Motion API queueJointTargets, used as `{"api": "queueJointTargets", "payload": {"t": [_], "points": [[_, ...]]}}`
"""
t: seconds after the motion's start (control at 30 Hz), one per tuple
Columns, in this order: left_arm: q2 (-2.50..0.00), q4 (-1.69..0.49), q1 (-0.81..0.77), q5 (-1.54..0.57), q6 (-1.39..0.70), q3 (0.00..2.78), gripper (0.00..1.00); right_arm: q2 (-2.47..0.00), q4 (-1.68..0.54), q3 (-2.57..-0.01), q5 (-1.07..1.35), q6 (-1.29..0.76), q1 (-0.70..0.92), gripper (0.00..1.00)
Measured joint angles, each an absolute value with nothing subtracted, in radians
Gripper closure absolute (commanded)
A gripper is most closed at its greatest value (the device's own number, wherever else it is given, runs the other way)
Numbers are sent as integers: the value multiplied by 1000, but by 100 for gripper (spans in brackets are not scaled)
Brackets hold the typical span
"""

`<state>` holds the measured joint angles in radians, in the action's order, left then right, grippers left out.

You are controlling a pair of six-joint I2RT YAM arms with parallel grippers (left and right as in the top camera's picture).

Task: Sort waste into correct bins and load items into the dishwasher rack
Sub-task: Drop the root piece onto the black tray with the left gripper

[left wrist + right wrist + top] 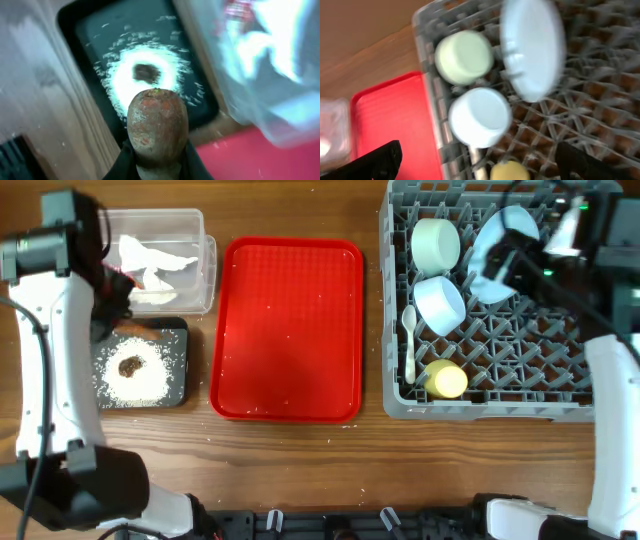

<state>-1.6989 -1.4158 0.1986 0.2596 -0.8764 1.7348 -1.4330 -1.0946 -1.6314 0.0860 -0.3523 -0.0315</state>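
Observation:
My left gripper (118, 308) is shut on the long brown carrot-shaped piece (157, 125) and holds it above the far end of the black tray (180, 385). The tray holds white rice crumbs (120, 85) around a dark brown lump (146, 73). The clear tub (205, 265) holds crumpled white paper (155, 255) and a red-and-white wrapper (237, 10). My right gripper (477, 156) is open and empty above the grey rack (500, 405). In the rack are a pale green bowl (464, 57), a pale blue bowl (480, 117), a pale blue plate (532, 47), a yellow cup (447, 378) and a white spoon (409, 345).
A flat red tray (290, 330) with a few white specks lies between the bins and the rack. The wooden table (300, 470) shows along the front. The left arm's white body stands at the table's left edge.

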Motion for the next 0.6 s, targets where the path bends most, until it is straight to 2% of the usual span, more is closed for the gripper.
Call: {"api": "queueJointTargets", "payload": {"t": [0.13,0.23,0.27,0.33,0.37,0.47,0.57,0.6], "points": [[-1719,-1155,308,265,-982,1446,95,-1497,-1057,-1631,102,-349,155,0],[-1721,-937,340,265,-1009,1249,91,-1533,-1045,-1631,105,-349,231,0],[-1721,-888,341,265,-1010,1207,87,-1538,-1036,-1631,104,-349,253,0],[-1721,-810,340,265,-1013,1125,68,-1539,-1005,-1631,105,-349,310,0],[-1721,-776,341,265,-1013,1099,63,-1539,-986,-1631,104,-345,338,0],[-1721,-761,340,265,-1026,1079,51,-1539,-956,-1631,104,-334,414,0],[-1721,-754,340,265,-1027,1079,49,-1539,-952,-1631,104,-315,424,0],[-1721,-754,341,265,-1027,1079,45,-1539,-952,-1631,104,-309,424,0]]}}
